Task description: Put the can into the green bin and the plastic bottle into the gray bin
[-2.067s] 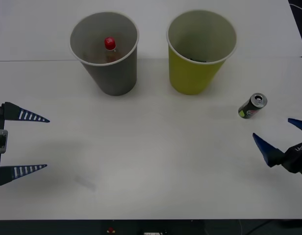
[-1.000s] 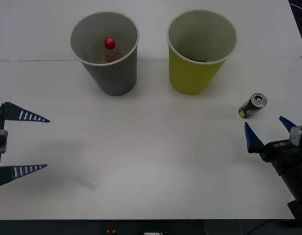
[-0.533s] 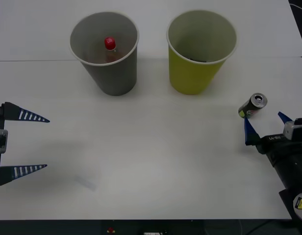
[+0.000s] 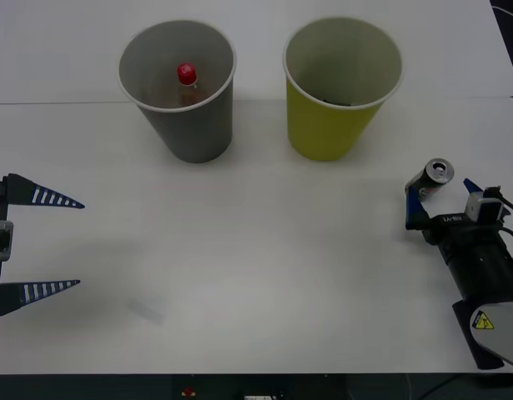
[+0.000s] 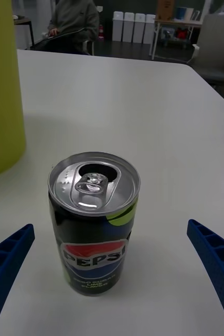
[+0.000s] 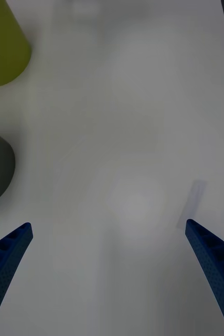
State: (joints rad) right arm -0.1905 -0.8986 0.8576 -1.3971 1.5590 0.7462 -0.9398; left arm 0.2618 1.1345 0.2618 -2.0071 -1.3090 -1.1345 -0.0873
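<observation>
Fingers: right gripper (image 4: 440,193) is standing spread, flanking the can (image 4: 430,178); left gripper (image 4: 40,243) is idling open.
Can: standing upright on the table (image 4: 265,275), near the green bin (image 4: 340,87).
Handling: probably light, thin-walled, slick; gripping mid-body looks best.

The table (image 4: 256,275) is plain white; the gray bin (image 4: 194,125) has a pale rim, the green bin (image 4: 327,125) yellow-green walls and a pale inside; the plastic bottle (image 4: 186,79) shows a red cap above a brownish body; the can (image 5: 94,226) is black with a silver top, a yellow-green patch and a red, white and blue logo; both the right gripper (image 4: 441,194) and the left gripper (image 4: 57,243) have blue ribbed fingers.
</observation>
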